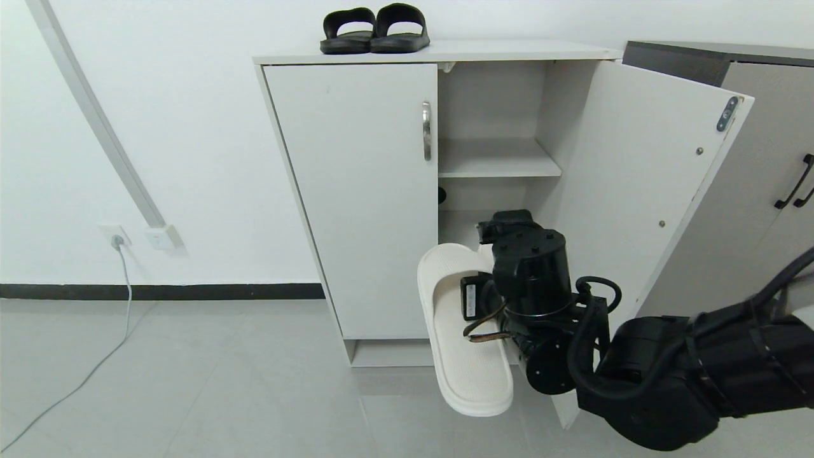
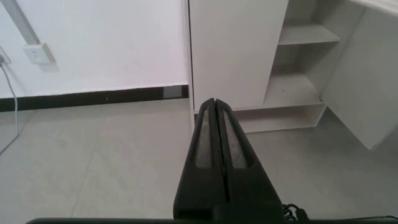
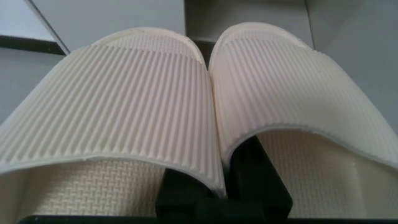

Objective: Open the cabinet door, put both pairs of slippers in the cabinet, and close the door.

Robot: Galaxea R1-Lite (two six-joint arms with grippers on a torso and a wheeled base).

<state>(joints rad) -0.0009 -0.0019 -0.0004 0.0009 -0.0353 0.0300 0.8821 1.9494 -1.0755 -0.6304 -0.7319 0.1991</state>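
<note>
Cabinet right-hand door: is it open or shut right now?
Open. The right door is swung outward, exposing the shelf inside; the left door is shut.

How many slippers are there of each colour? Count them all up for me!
black slippers: 2, on top of the cabinet
white slippers: 2, held together in front of the open cabinet
Total: 4 slippers

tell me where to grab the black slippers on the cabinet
Pinch the two inner strap edges together where the black slippers touch, coming from the front, above the cabinet top. They sit side by side, strap arches opening toward the robot, so a finger likely slides into each.
</note>
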